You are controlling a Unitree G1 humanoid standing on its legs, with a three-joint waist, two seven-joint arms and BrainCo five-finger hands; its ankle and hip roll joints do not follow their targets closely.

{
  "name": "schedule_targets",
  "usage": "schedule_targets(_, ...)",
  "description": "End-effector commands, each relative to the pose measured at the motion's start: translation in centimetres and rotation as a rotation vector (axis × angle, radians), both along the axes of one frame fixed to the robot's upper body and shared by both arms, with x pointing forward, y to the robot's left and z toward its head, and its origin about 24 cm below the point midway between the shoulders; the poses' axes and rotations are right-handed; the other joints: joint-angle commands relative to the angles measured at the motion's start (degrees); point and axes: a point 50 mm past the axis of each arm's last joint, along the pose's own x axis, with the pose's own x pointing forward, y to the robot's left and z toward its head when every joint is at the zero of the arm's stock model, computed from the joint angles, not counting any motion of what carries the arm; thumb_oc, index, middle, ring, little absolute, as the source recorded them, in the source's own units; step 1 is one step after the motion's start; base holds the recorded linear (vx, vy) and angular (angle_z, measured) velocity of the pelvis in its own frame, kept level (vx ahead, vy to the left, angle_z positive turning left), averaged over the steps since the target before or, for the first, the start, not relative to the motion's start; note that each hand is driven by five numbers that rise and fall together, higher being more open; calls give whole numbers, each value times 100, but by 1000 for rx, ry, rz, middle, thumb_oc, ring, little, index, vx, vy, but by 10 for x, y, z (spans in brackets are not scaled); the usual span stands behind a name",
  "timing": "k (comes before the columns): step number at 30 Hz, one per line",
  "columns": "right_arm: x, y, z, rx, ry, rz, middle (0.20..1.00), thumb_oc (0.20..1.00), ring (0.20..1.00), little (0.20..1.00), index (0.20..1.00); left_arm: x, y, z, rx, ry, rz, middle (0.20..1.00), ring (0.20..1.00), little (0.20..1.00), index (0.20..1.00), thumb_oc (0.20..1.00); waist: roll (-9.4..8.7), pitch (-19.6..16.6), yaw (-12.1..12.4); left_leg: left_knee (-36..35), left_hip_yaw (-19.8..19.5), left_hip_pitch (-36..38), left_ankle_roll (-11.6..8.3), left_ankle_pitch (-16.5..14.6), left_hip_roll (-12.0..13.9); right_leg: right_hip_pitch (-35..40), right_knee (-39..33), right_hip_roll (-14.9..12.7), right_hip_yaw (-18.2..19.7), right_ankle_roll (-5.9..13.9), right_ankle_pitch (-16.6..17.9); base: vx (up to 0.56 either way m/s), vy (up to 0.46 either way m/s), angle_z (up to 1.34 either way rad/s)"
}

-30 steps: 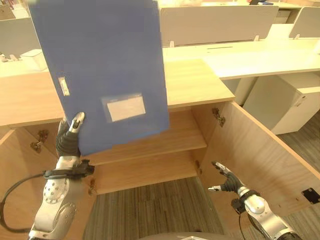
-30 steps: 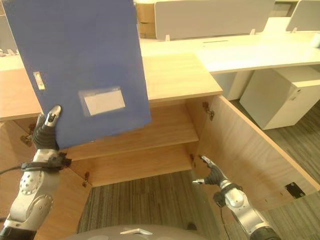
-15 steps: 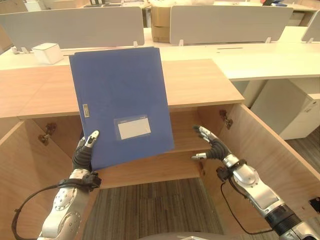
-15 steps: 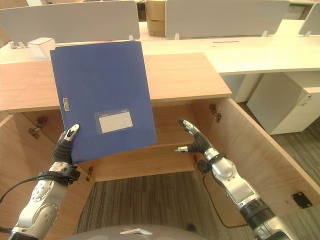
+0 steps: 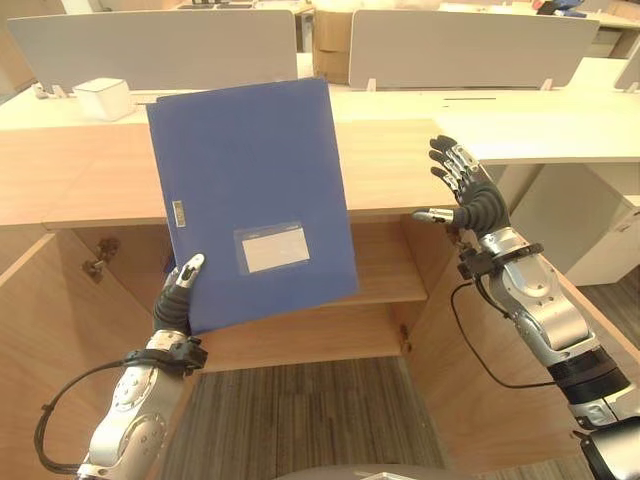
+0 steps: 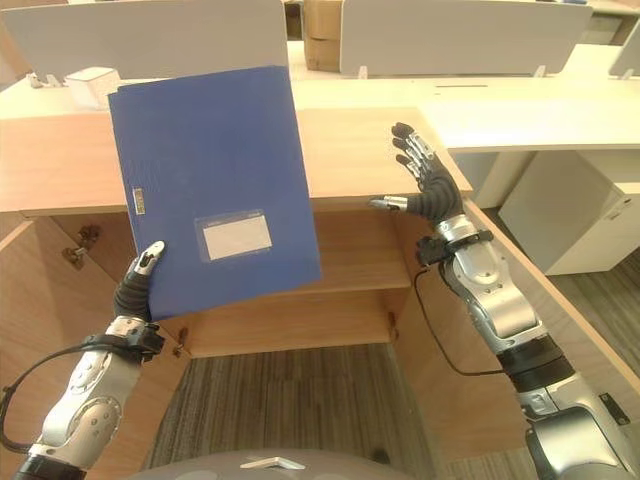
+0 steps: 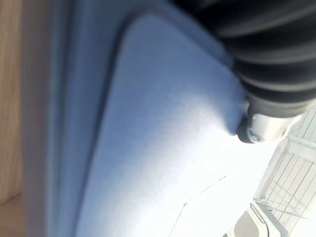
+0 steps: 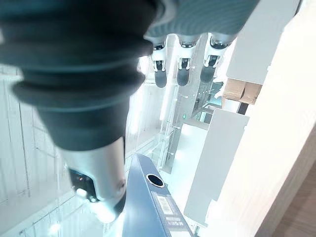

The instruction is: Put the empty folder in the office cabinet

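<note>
Left eye view has the blue folder (image 5: 250,200) upright in front of the open cabinet (image 5: 370,270), pinched at its lower left corner by my left robot hand (image 5: 178,295). My right robot hand (image 5: 465,190), fingers spread, holds nothing. Shelving it remains.

An office — desks (image 5: 520,125) with grey divider screens (image 5: 160,48).

I see an office with grey striped carpet (image 5: 300,420) underfoot, long pale desks (image 5: 520,125) behind split by grey divider screens (image 5: 465,45), a cardboard box (image 5: 330,45) between two screens, a white pedestal unit (image 5: 600,230) at right, all evenly lit.
</note>
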Motion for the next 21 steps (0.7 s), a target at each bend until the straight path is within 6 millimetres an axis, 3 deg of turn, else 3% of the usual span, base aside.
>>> schedule_targets(1, 15, 9, 25, 105, -12, 82, 1000, 1000, 1000, 1000, 1000, 13, -14, 50, 42, -238, -145, 200, 200, 200, 200, 200, -191, -225, 95, -34, -292, -98, -216, -223, 431, 9, 69, -653, -58, 487, 201, -13, -5, -7)
schedule_targets(6, 24, 29, 27, 134, 108, 234, 1000, 1000, 1000, 1000, 1000, 15, -19, 62, 89, -287, -198, 200, 200, 200, 200, 200, -218, -214, 82, -34, -242, -98, -256, -190, 455, -32, 69, -619, -15, 479, 220, -8, -3, -4)
schedule_targets(10, 20, 38, 25, 40, 231, 381, 1000, 1000, 1000, 1000, 1000, 14, -23, 71, 131, -314, -272, 200, 200, 200, 200, 200, -268, -237, 78, -34, -218, -112, -308, -154, 467, -53, 65, -608, -23, 489, 238, -4, -2, -3)
schedule_targets(21, -4, 39, 23, -91, 357, 543, 1000, 1000, 1000, 1000, 1000, 13, -31, 76, 178, -330, -369, 200, 200, 200, 200, 200, -290, -257, 47, -34, -219, -160, -369, -113, 471, -57, 54, -614, -75, 536, 249, 0, 0, 0)
